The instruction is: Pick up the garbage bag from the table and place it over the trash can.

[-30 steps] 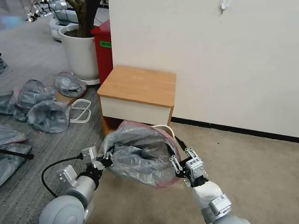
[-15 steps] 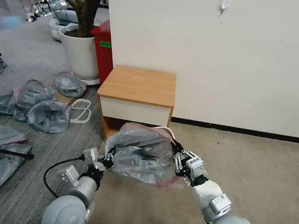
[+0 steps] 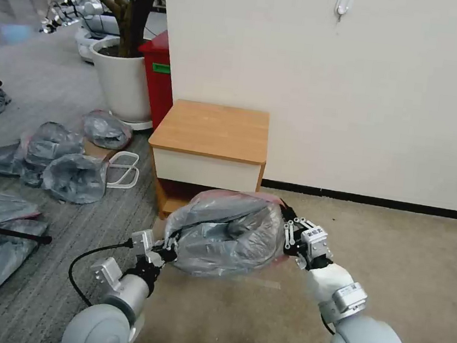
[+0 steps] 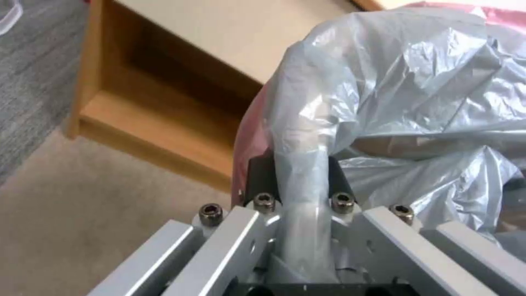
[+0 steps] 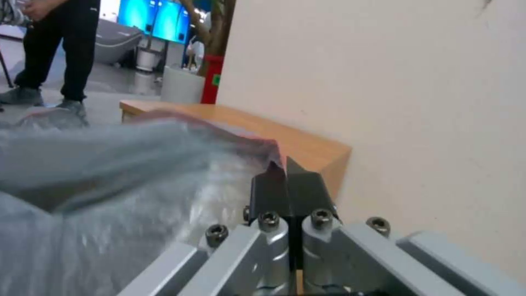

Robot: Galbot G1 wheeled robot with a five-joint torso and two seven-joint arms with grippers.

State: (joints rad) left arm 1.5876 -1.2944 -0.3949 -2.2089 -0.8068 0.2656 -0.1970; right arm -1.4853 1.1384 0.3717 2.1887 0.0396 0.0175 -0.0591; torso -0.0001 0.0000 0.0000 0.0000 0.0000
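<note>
Both my jaws clamped on garbage bag (image 3: 227, 234) rim: left gripper (image 3: 167, 251), right gripper (image 3: 291, 235). Bag now shifted toward desk (image 3: 211, 131), stretched wider, hiding trash can beneath; covering nearly done.

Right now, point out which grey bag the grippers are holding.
The garbage bag stretched between the left gripper and right gripper, before the table; the other bags lie on the floor.
</note>
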